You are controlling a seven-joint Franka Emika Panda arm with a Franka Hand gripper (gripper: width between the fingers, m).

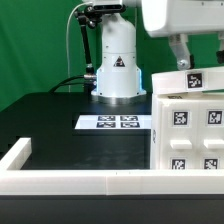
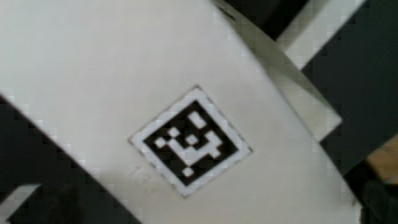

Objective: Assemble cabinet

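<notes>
One black table point(image 1: 50, 125) takes up the most room, spreading from nine o'clock to the middle of the exterior view. Next in size is the cabinet point(image 1: 190, 135), a big white box with square black-and-white tags on its face. It stands on the table at about four o'clock of that view, cut off by the picture's edge. A long low white border wall point(image 1: 70, 183) runs along the table at six o'clock. My white base point(image 1: 117, 70) rises at twelve o'clock, beyond the marker board point(image 1: 118, 122). My gripper point(image 1: 198, 56) hangs at about two o'clock, just above the cabinet's top, with its jaws spread wide and nothing between them. The marker board lies flat near the centre, just beside the cabinet, at the cabinet's nine o'clock. Smallest is a single tag point(image 2: 192, 141) in the wrist view, turned like a diamond on a blurred white panel point(image 2: 107, 90). I cannot tell for sure which part this panel is.
</notes>
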